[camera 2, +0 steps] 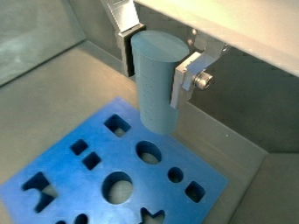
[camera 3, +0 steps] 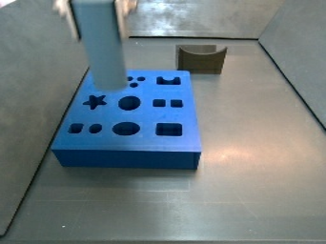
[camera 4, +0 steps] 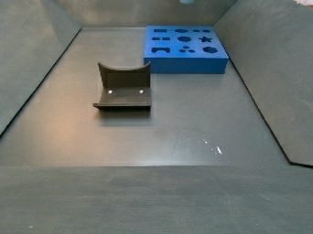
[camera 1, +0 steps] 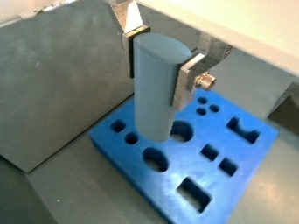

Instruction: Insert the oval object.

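Note:
My gripper point(camera 1: 160, 70) is shut on the oval object point(camera 1: 158, 87), a tall pale grey-blue peg held upright by its upper part between the silver fingers point(camera 1: 187, 80). Both wrist views show this grip point(camera 2: 156, 68). The peg point(camera 2: 158, 79) hangs over the flat blue block with shaped holes point(camera 1: 117, 149), its lower end above the block's holes. In a side view the peg point(camera 3: 99, 43) stands over the far left part of the blue block point(camera 3: 128, 154). I cannot tell whether it touches the block. The gripper itself is cut off at the upper edge there.
A small olive-brown block with a curved notch point(camera 3: 200, 59) stands behind the blue block, and it also shows in a side view point(camera 4: 123, 89). The blue block point(camera 4: 184, 62) lies at the far end of the grey floor. Grey walls enclose the floor.

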